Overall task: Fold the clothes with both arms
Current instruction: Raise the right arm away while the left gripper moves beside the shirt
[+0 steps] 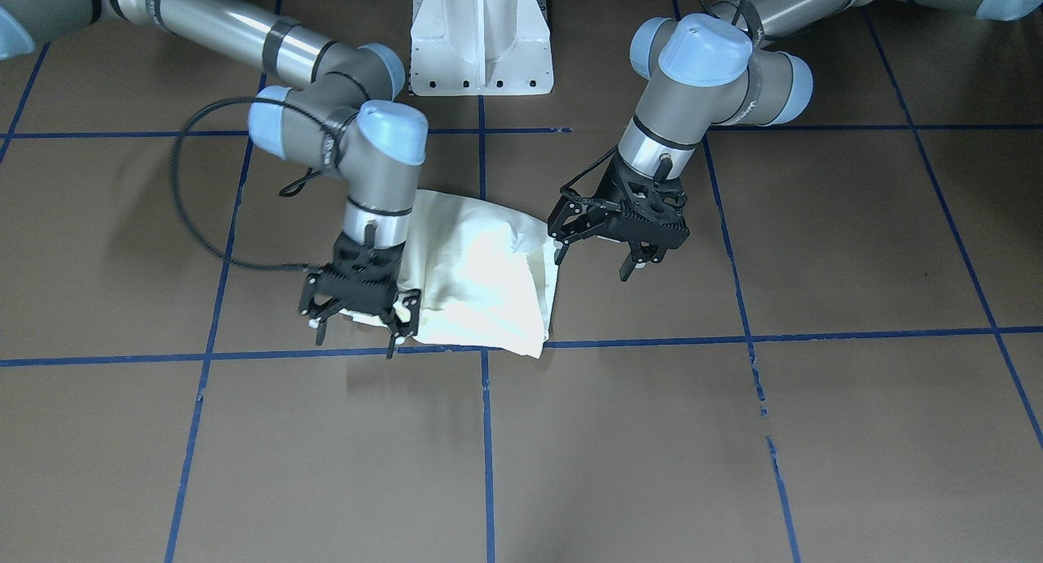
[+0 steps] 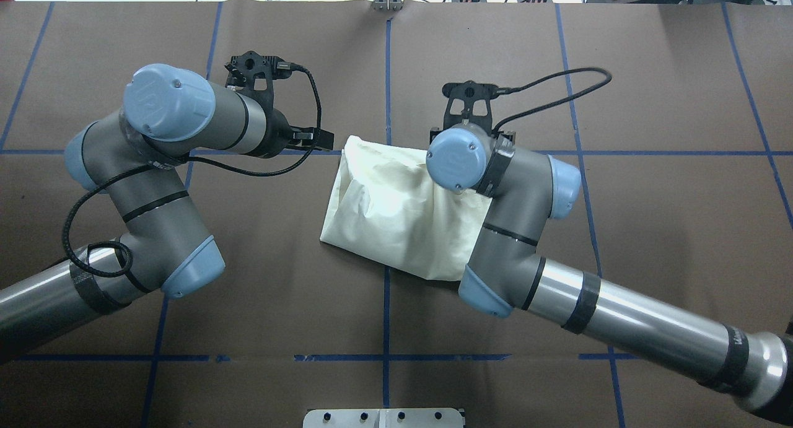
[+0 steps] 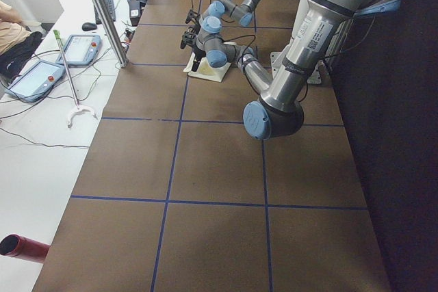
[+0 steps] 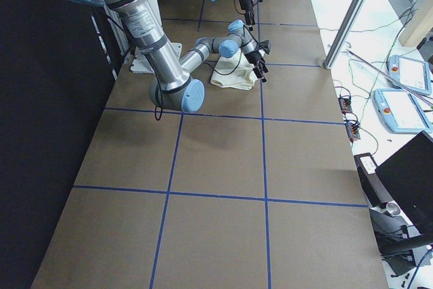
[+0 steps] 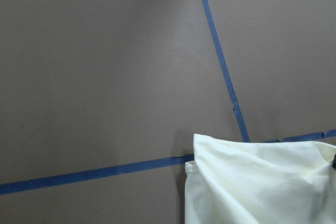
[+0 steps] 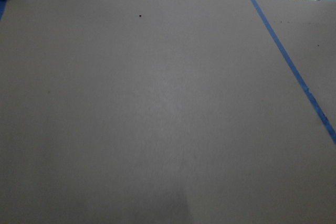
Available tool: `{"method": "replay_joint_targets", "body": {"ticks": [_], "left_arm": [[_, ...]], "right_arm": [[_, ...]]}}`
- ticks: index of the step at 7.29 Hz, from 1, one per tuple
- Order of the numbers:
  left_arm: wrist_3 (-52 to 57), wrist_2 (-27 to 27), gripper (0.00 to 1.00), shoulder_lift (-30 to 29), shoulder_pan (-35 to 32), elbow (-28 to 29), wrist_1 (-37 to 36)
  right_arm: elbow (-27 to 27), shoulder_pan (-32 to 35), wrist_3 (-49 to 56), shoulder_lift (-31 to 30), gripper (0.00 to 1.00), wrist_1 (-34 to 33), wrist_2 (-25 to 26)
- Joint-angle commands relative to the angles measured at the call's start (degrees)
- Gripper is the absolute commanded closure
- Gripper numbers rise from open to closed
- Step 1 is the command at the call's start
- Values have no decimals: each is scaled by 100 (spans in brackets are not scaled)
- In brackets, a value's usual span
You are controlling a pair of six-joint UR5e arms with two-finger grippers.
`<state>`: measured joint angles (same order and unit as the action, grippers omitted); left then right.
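Exterior front-facing view shows the shirt (image 1: 481,278) lying as a folded, somewhat wrinkled bundle near the middle of the brown tabletop (image 1: 733,433), well apart from all four corners, with only plain cream cloth showing. Its side toward the operators' edge lies along one of the blue tape lines (image 1: 652,337), and one corner touches this line. The right arm (image 1: 358,139) bends down over the end of the shirt on the robot's right. The right fingers (image 1: 394,343) are spread wide above the shirt's corner there. They pinch nothing, and I cannot tell whether the tips touch the cloth. The left arm (image 1: 701,82) comes down at the other end of the shirt. The left fingers (image 1: 628,263) are also spread and hold nothing; one is just at the shirt's edge and the other is over bare tabletop beside it. The white base (image 1: 481,41) stands at the robot's edge of the tabletop, behind the shirt. In the overhead exterior view the shirt (image 2: 396,211) lies between the two wrists, partly hidden under the right arm. The left wrist-mounted view shows a corner of the shirt (image 5: 262,182) near the place where two tape lines meet. The right wrist-mounted view shows brown tabletop and one tape line.
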<state>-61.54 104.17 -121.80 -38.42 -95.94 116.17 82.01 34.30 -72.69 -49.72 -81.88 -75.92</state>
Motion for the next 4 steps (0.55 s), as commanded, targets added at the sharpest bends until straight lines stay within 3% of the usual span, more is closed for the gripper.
{"method": "replay_joint_targets", "body": {"ticks": [1,2,3,4], "left_arm": [[54,7,0,86,45,40,376],[351,7,0,391,115,206,1363],[1128,15,0,507,133,494,2304],[1684,285,0,508,159,784,2775]], "right_arm": [[-10,943,211,24,0,872,-2093],[17,1138,220,33,0,997,-2616],[17,1193,238,24,0,1033,-2665],[17,1237,316,7,0,1034,-2665]]}}
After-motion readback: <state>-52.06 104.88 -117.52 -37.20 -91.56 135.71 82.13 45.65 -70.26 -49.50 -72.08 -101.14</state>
